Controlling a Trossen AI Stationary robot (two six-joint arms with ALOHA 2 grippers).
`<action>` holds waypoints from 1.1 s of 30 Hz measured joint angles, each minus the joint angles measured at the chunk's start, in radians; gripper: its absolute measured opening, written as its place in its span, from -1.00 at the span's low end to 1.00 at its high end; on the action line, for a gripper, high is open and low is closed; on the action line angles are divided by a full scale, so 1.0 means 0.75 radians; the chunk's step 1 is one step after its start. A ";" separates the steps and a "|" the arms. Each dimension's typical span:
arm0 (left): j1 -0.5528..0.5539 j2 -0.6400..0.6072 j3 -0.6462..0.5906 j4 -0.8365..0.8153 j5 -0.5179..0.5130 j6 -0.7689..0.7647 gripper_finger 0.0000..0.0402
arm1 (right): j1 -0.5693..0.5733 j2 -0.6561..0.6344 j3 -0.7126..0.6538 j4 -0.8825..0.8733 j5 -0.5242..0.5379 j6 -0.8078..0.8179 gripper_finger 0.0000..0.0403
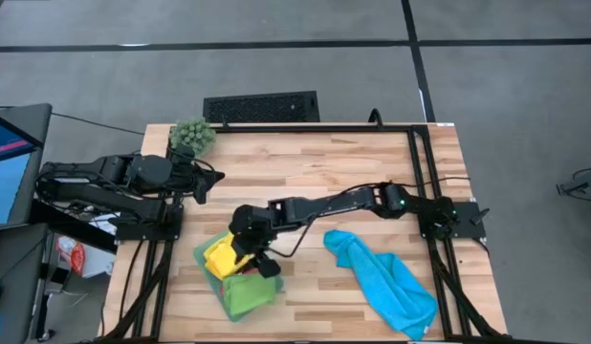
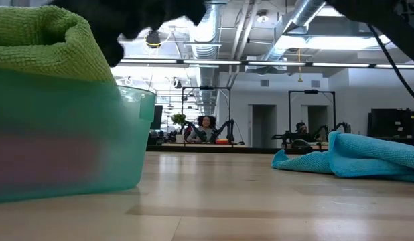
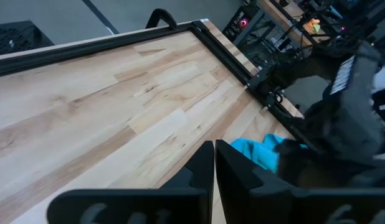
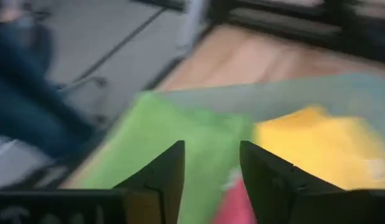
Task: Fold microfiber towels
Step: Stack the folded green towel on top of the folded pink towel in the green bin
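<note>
Plainly, these microfiber towels are light, limp and a bit grabby — they will sag from any pinch and bunch if dragged, so I judge a corner or a hem edge is the place to take one. The green towel (image 1: pixel 246 292), the yellow towel (image 1: pixel 222 256) and a sliver of the pink towel (image 4: pixel 233 205) lie stacked in the teal tray (image 1: pixel 204 256) at the near-left of the desk (image 1: pixel 315 167). The blue towel (image 1: pixel 383 278) lies crumpled on the bare wood to the right, well apart from the tray.

My right end effector (image 1: pixel 250 256) hovers over the tray, its fingers parted above the green and yellow cloth and holding nothing. My left end effector (image 3: pixel 214 165) waits at the desk's left edge beside the plant ball (image 1: pixel 192 136), fingers pressed together and empty.

The tray walls hem in the stacked cloths — lifting straight up looks safest. The middle and far side of the desk offer wide room for spreading; the black rail (image 1: pixel 422 167) bounds the right.
</note>
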 joint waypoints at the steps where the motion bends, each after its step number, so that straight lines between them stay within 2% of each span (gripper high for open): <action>1: 0.000 0.000 0.000 0.000 0.000 0.000 -0.97 | 0.004 -0.026 -0.001 -0.050 -0.042 0.000 -0.13; 5: 0.000 -0.005 0.000 -0.002 -0.001 0.002 -0.97 | 0.034 -0.096 0.003 -0.155 -0.230 -0.001 -0.27; 10: 0.000 -0.006 0.000 -0.021 -0.001 0.003 -0.97 | 0.110 -0.094 -0.002 -0.356 -0.243 -0.035 -0.44; 15: 0.000 -0.006 -0.001 -0.059 -0.003 0.004 -0.97 | 0.182 -0.086 -0.060 -0.390 -0.025 -0.041 -0.59; 18: 0.000 -0.007 -0.001 -0.061 -0.004 0.014 -0.97 | 0.192 -0.084 -0.100 -0.379 0.070 -0.041 -0.67; 23: 0.000 -0.006 -0.001 -0.061 -0.005 0.018 -0.97 | 0.183 -0.081 -0.166 -0.351 0.312 -0.011 -0.76; 33: 0.000 -0.006 0.000 -0.061 -0.005 0.019 -0.97 | 0.148 -0.096 -0.154 -0.353 0.331 -0.004 -0.91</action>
